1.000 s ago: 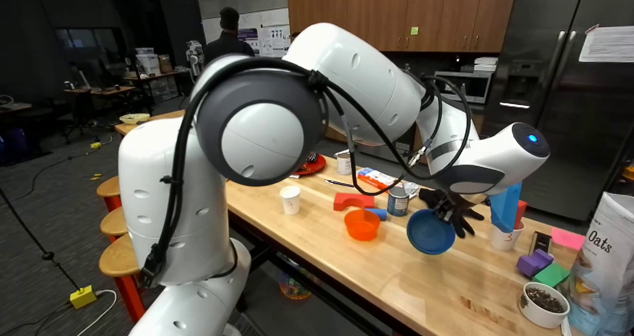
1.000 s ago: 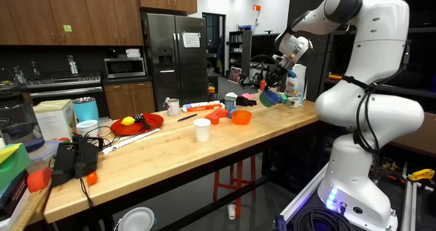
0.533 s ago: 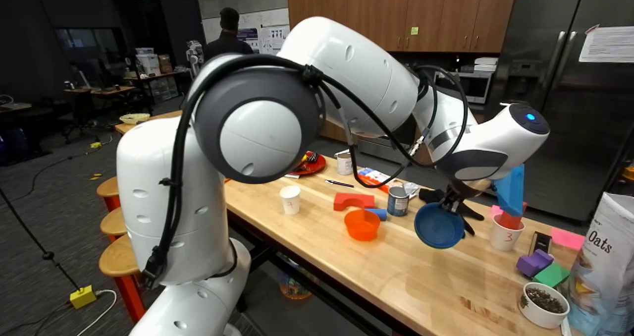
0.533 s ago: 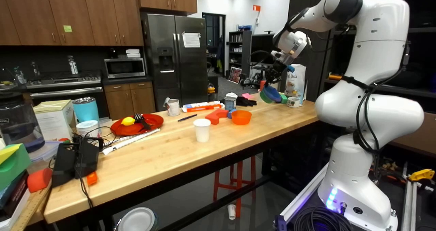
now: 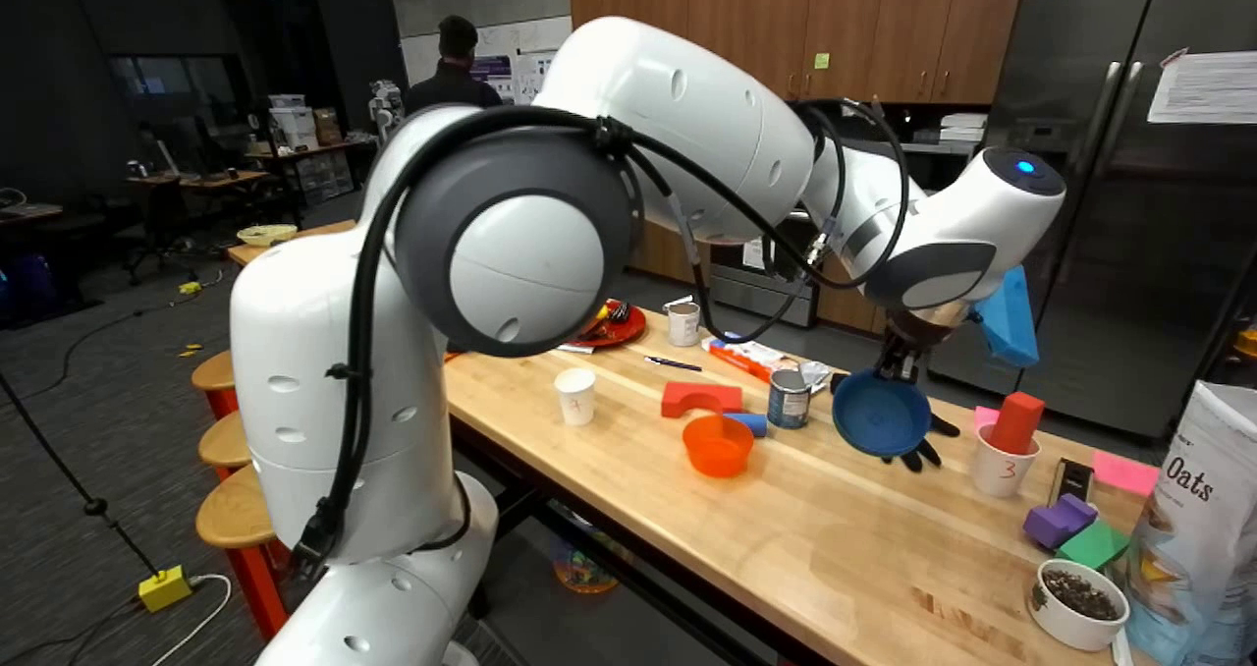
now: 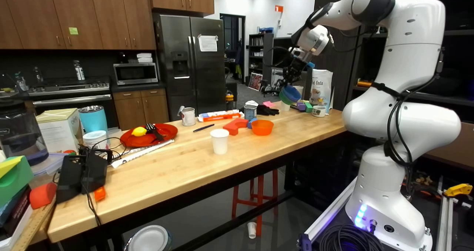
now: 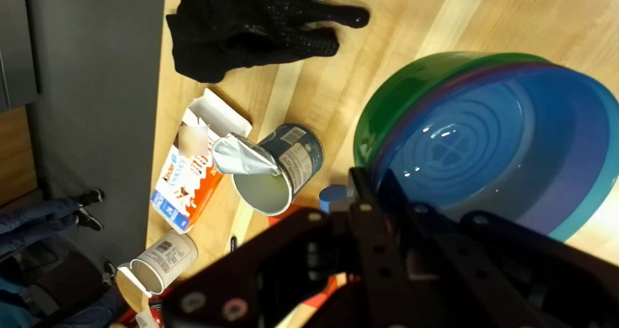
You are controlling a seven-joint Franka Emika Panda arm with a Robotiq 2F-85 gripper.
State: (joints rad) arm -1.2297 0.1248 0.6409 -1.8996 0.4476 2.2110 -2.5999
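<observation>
Nested bowls [image 7: 476, 144] hang tilted by their rim from the fingers [image 7: 360, 188]

The fingers are clamped on the rim of the nested bowls, a blue one inside a green one, at the right of the wrist view. In both exterior views the bowls are held up above the bench [image 6: 185, 164], right of centre.

In the wrist view a black glove [image 7: 242, 28] lies on the bench, upper left of centre. Left of the bowls, a dark can [image 7: 302, 156] has its foil lid [image 7: 244, 156] bent back, with an orange-and-white box [image 7: 186, 183] near it. A small blue cylinder [image 7: 332, 194] shows beside the fingers, and a pale can [image 7: 171, 255] stands at the lower left.

In an exterior view an orange bowl [image 5: 718, 462] sits near the middle, with a red arch block [image 5: 701, 398] just behind it and a white paper cup [image 5: 575, 406] further left. Toward the lower right are a cup marked 3 [image 5: 1000, 471] holding a red block [image 5: 1015, 422], a white dish [image 5: 1075, 635] of dark bits [image 5: 1078, 595] and an oats bag [image 5: 1193, 509]. In an exterior view a red plate [image 6: 170, 132] lies left of centre.
</observation>
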